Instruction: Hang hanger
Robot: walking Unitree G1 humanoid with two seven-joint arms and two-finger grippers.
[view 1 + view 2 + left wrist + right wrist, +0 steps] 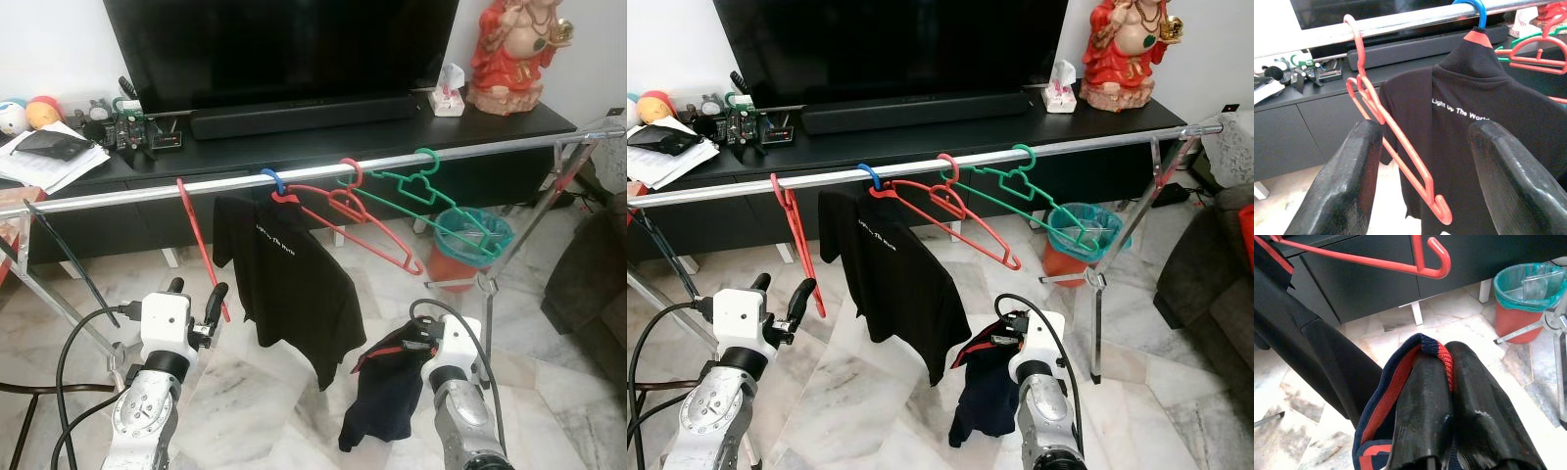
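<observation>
Pinched in my right fingers (1442,382) (left fingers (1425,191) spread empty), navy garment (384,397) risked slipping before reaching red hanger (203,257).

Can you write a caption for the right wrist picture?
Right gripper pinching a navy and red garment below a red hanger.

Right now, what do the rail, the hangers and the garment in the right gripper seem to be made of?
Rail: probably polished metal; silver with bright reflections.
Red hanger and green hanger: likely glossy moulded plastic, thin with uniform colour.
Navy garment clamped between the right gripper's fingers: soft fabric that folds; its red edge looks rib-knit.
</observation>
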